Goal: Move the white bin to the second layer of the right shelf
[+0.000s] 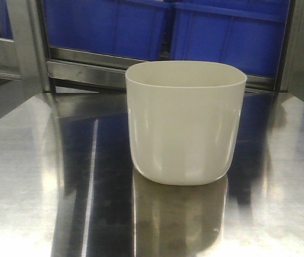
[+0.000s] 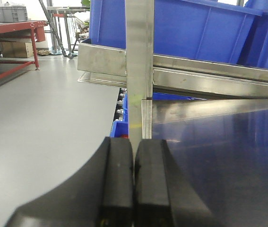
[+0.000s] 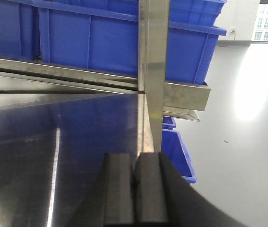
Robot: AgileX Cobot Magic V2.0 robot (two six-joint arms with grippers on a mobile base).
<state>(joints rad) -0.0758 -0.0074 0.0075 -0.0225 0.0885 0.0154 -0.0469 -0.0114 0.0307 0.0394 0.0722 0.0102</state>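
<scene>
The white bin [image 1: 185, 120] stands upright and empty in the middle of a shiny steel table [image 1: 44, 176], seen only in the front view. Neither gripper shows in that view. In the left wrist view my left gripper [image 2: 134, 141] is shut with nothing between its black fingers. It hangs by the table's left edge, facing a steel post [image 2: 139, 61]. In its own wrist view my right gripper [image 3: 134, 156] is likewise shut and empty, by the table's right edge and a steel post [image 3: 154, 66]. The right shelf second layer is out of view.
Large blue crates [image 1: 141, 27] sit on a steel rack level [image 1: 87, 67] just behind the table. More blue crates [image 3: 178, 151] lie low beside the table's right edge. Grey floor spreads on both sides, with a red-framed bench [image 2: 11, 33] far left.
</scene>
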